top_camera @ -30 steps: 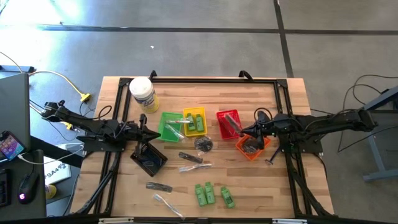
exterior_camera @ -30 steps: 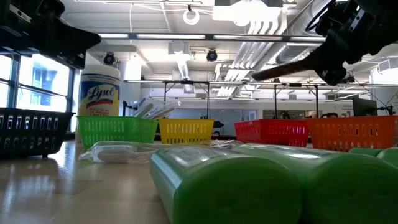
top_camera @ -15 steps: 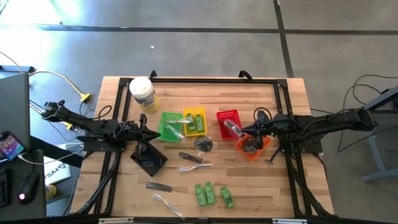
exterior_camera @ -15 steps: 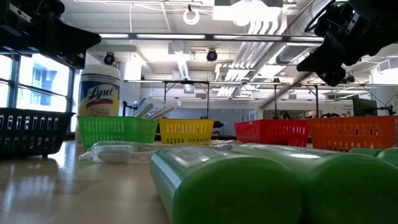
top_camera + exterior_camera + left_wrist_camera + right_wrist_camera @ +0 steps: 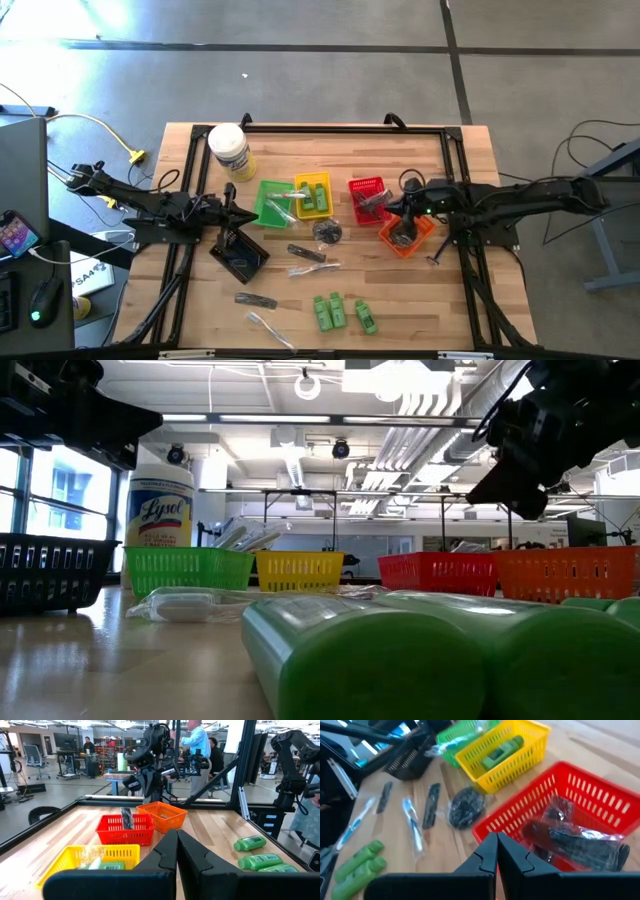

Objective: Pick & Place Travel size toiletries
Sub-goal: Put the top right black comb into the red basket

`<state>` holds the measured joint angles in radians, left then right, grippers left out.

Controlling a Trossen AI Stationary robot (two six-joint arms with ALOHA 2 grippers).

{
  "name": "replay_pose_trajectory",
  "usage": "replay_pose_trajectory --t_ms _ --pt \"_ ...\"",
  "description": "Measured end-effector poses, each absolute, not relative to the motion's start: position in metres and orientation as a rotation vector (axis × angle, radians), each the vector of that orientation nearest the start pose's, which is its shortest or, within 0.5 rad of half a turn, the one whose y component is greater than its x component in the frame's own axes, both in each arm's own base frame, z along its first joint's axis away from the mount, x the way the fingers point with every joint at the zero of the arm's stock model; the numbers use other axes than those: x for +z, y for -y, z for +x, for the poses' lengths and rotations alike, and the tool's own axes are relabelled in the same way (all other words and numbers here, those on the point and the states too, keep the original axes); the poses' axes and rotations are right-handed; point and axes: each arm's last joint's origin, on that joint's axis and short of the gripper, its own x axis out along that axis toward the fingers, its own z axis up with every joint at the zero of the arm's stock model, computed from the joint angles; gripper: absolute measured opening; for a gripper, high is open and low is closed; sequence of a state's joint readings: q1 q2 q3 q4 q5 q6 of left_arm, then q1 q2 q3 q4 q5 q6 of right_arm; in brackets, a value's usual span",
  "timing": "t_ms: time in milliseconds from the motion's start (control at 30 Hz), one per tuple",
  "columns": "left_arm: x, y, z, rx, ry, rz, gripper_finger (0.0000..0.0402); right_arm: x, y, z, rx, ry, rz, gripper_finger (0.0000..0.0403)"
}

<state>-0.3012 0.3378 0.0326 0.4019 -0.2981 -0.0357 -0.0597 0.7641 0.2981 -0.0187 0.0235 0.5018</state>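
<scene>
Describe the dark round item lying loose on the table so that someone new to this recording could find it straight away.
Start at the row of baskets across the middle of the wooden table. Just in front of the yellow basket, toward the red basket, the dark round flat piece lies on bare wood. Its neighbours are long thin sticks; it alone is a crinkly black disc.
</scene>
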Motion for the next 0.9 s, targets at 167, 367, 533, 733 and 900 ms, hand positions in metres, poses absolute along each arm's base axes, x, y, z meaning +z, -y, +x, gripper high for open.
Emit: replay_pose_trajectory --t_ms 167,367,533,733,900 --pt "0.184 0.027 0.115 -0.005 0.092 -0.064 0.0 0.198 0.011 0.167 -0.199 -0.445 0.46 0.0003" --pt "0.183 0.027 0.115 -0.005 0.086 -0.062 0.0 0.232 0.014 0.183 -0.257 -0.617 0.319 0.0003" --pt "0.183 0.027 0.115 -0.005 0.085 -0.06 0.0 0.25 0.027 0.212 -0.28 -0.913 0.216 0.0005" --pt "0.183 0.027 0.115 -0.005 0.081 -0.057 0.0 0.251 0.03 0.261 -0.153 -1.22 0.025 0.008" --pt "0.181 0.027 0.115 -0.005 0.066 -0.052 0.0 0.241 0.033 0.292 -0.119 -1.35 -0.12 0.0191"
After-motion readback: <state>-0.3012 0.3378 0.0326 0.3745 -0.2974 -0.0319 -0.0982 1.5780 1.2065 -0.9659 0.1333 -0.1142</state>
